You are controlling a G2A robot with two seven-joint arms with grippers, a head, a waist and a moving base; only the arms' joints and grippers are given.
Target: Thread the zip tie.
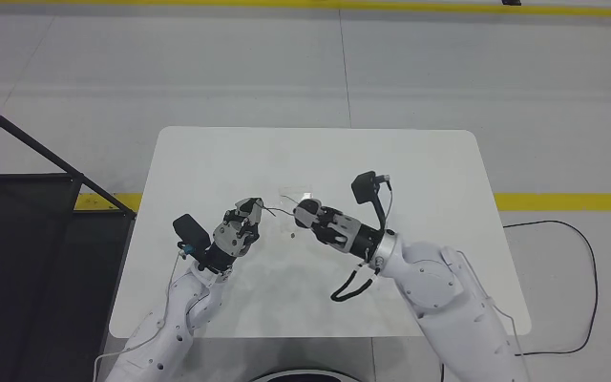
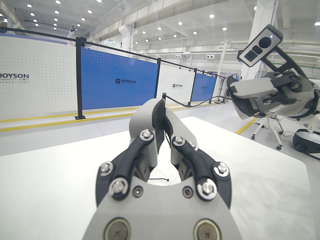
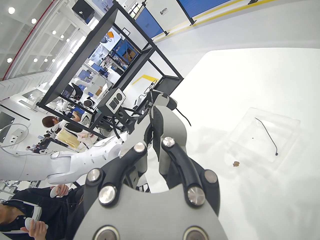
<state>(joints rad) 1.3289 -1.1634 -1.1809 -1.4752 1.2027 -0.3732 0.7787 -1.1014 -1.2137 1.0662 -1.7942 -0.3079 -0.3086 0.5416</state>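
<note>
A thin black zip tie (image 1: 279,209) is stretched in the air between my two grippers above the middle of the white table (image 1: 410,172). My left gripper (image 2: 163,107) is shut on it just below its square head, and the strap (image 2: 187,105) sags across to the right gripper (image 2: 230,95). My right gripper (image 3: 152,109) is shut on the other end of the strap. Right behind it is the left gripper (image 3: 167,101), with a loose curl of the tie (image 3: 184,118) beside it. In the top view the left gripper (image 1: 250,214) and right gripper (image 1: 307,212) face each other, a short gap apart.
A clear shallow tray (image 3: 287,136) lies flat on the table beyond the grippers and holds a spare black zip tie (image 3: 268,136). A small brown scrap (image 3: 235,164) lies beside the tray. Bare tabletop surrounds both arms.
</note>
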